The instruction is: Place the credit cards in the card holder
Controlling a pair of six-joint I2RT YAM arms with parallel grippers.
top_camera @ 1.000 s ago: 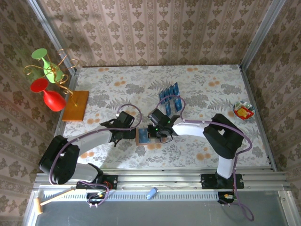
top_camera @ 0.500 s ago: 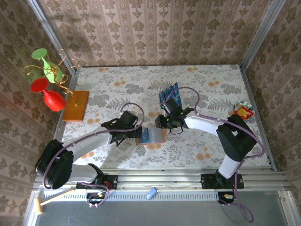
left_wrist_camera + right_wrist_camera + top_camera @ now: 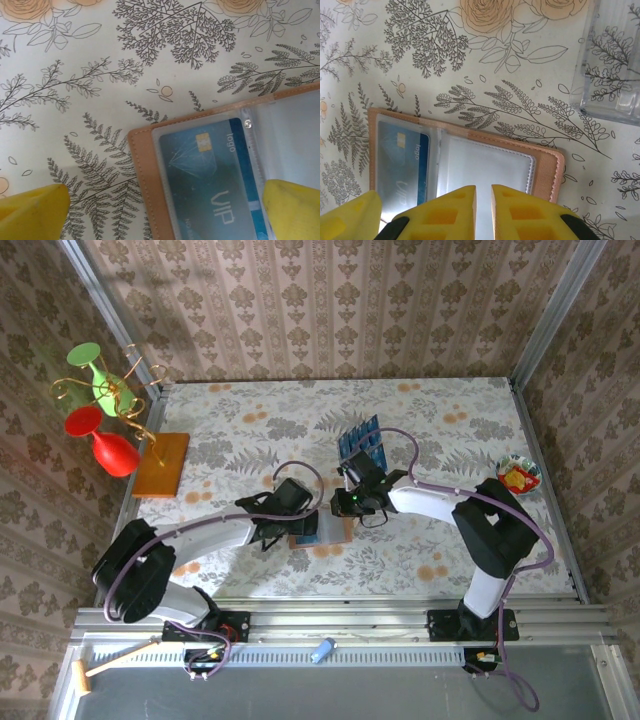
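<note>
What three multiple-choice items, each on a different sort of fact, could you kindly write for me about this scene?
1. Where is the blue VIP card?
A. In a clear pocket of the open card holder
B. Lying loose beside it
C. Standing on edge on top of it

2. What colours are the two goblets at the left of the top view?
A. Blue and yellow
B. Green and red
C. Both clear

3. How does the left gripper stand?
A. Shut on the card
B. Open
C. Shut on the holder's cover

Answers:
1 A: the card lies behind clear film, inside the stitched leather edge.
2 B: one goblet is green, the other red.
3 B: its yellow fingers sit far apart, clamping nothing.
</note>
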